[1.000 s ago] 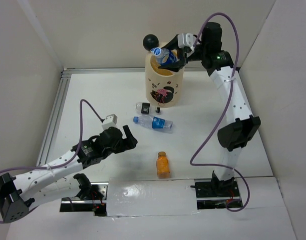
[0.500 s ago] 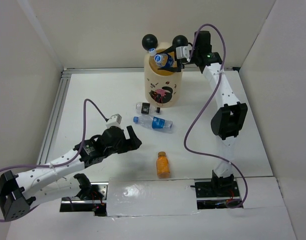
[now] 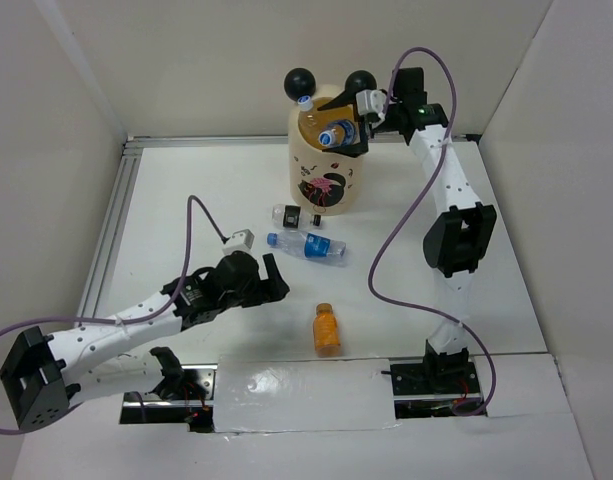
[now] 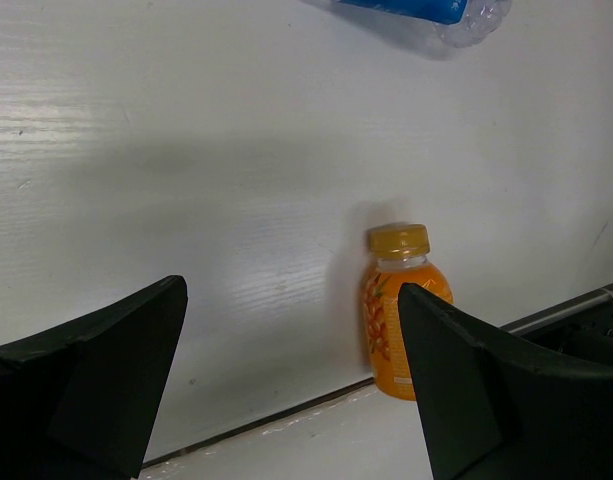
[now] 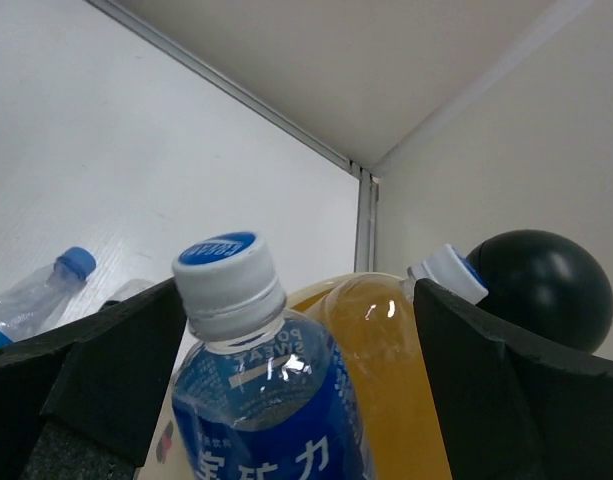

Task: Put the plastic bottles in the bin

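The cream bin (image 3: 329, 178) stands at the back of the table. My right gripper (image 3: 348, 125) hangs over its rim, open. A blue-labelled bottle (image 5: 261, 385) sits loose between its fingers, and an amber bottle (image 5: 391, 350) leans inside the bin (image 5: 321, 292) behind it. On the table lie a black-labelled bottle (image 3: 297, 215), a blue-labelled bottle (image 3: 308, 245) and a short orange bottle (image 3: 327, 329). My left gripper (image 3: 272, 280) is open just left of the orange bottle (image 4: 404, 315), which lies ahead by the right finger (image 4: 486, 390).
Two black ball ears (image 3: 302, 80) top the bin's rim. An aluminium rail (image 3: 111, 230) runs along the table's left side, and white walls close in the back and both sides. A purple cable (image 3: 391, 260) loops beside the right arm.
The right gripper's jaws have widened and the blue-labelled bottle has sunk lower into the bin. The left arm has moved right, toward the orange bottle.
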